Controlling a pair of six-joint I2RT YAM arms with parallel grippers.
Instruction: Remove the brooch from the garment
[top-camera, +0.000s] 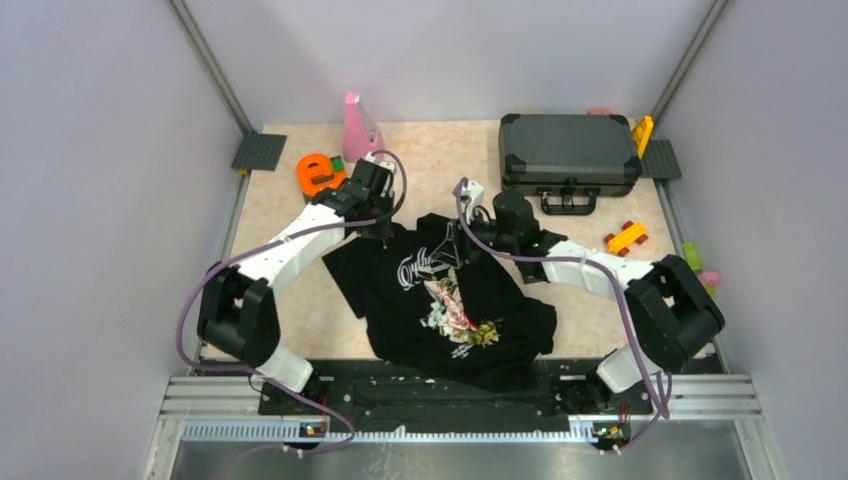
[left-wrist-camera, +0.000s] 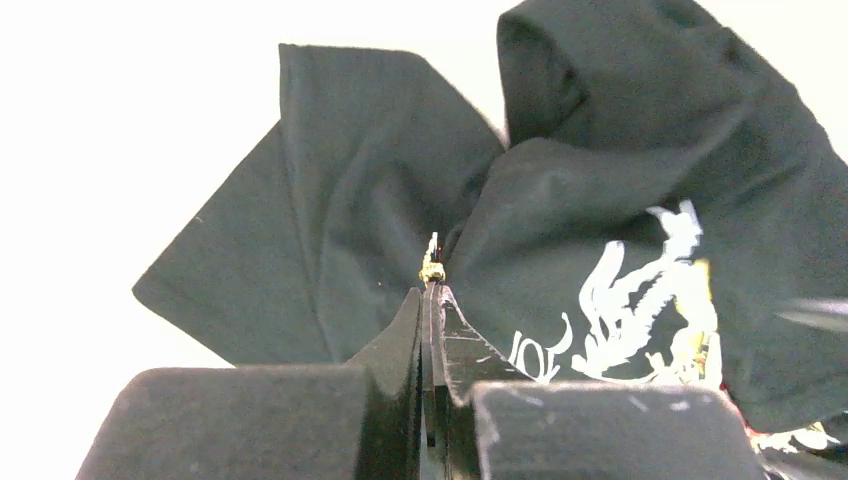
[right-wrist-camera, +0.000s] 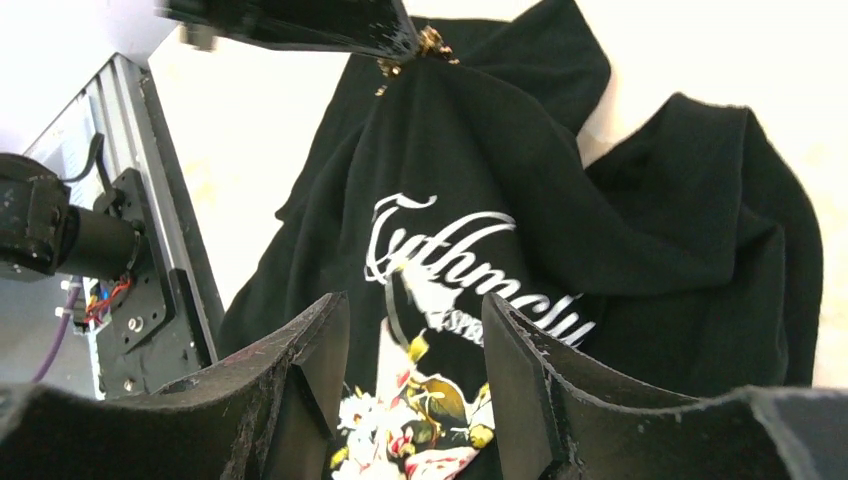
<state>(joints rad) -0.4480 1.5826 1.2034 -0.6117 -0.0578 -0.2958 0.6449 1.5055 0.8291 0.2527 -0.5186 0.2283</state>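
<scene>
— Left gripper (left-wrist-camera: 432, 292) fingers fill the bottom of my wrist view, pressed together with no gap. The brooch (left-wrist-camera: 432, 264) sits right at their tips.
— Gripping it?
— I judge so. The gold bit is pinched there, and the garment (left-wrist-camera: 330, 200) tents up to that point.
— And the other arm?
— Right gripper (right-wrist-camera: 415, 310) hangs half open over the white lettering (right-wrist-camera: 440, 245), holding nothing. From it the brooch lies up and beyond the script, at the cloth's peak.
— So?
— Left should pull back along its own finger line. Right is nearer the slack cloth and could pin it.
</scene>
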